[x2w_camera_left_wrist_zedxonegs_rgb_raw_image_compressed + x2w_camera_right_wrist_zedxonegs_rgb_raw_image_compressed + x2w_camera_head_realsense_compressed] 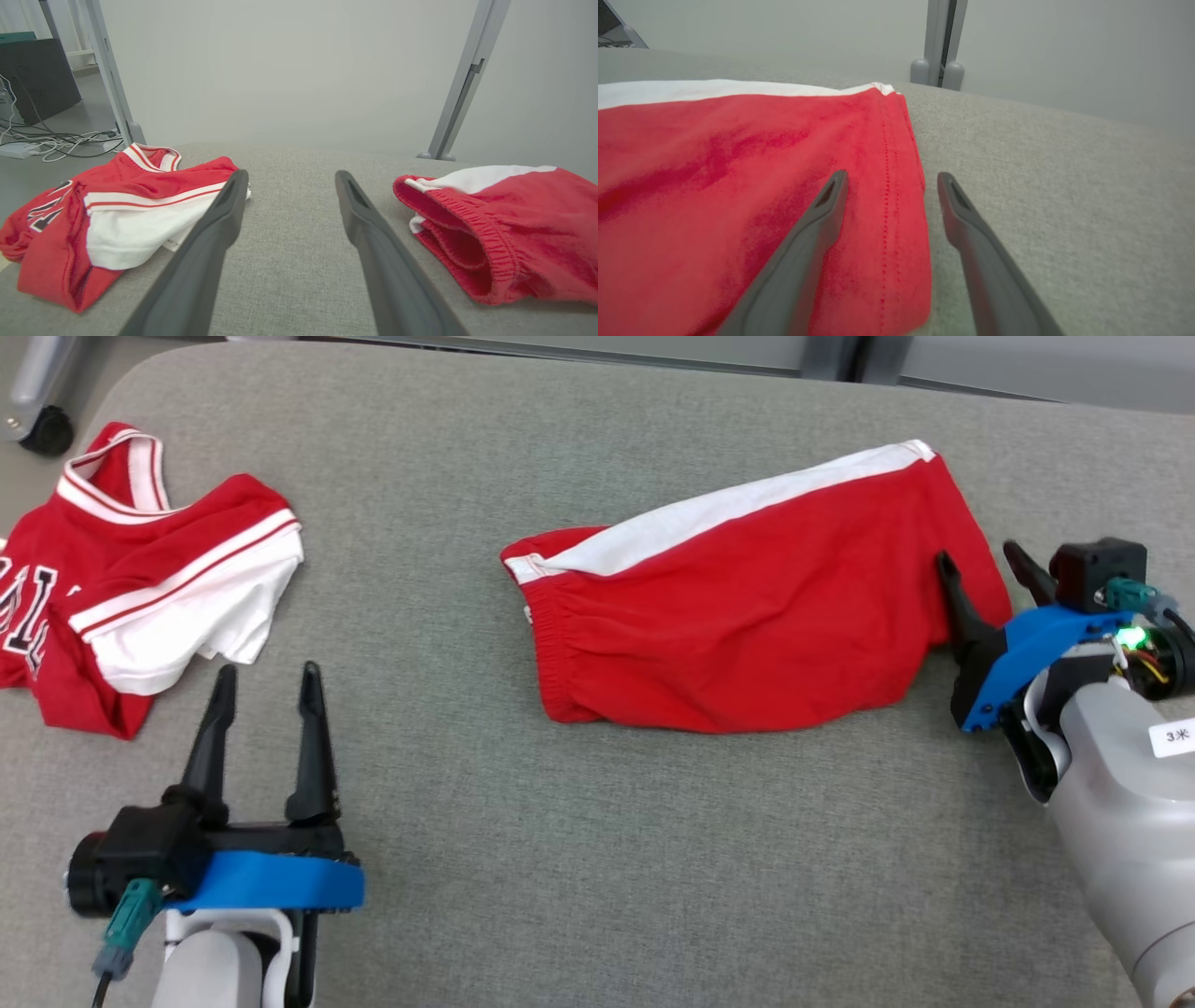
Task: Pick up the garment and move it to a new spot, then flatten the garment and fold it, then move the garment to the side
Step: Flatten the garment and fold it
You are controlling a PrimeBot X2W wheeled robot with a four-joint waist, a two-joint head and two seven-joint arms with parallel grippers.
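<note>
The grey pad (pixel 597 859) carries the shorts (pixel 747 616) flat at its middle and a crumpled jersey (pixel 140 579) far left. The right gripper (pixel 977 553) straddles the shorts' hem, fingers apart and empty — the left gripper (pixel 266 674) hovers between both garments, likewise spread.

Red shorts (pixel 747 616) with a white side stripe. Red jersey (pixel 140 579) with a white panel, red-and-white striped trim and dark lettering. Plain grey woven surface (pixel 560 859). My fingers (pixel 313 747) are black, on bright blue mounts (pixel 271 887).
</note>
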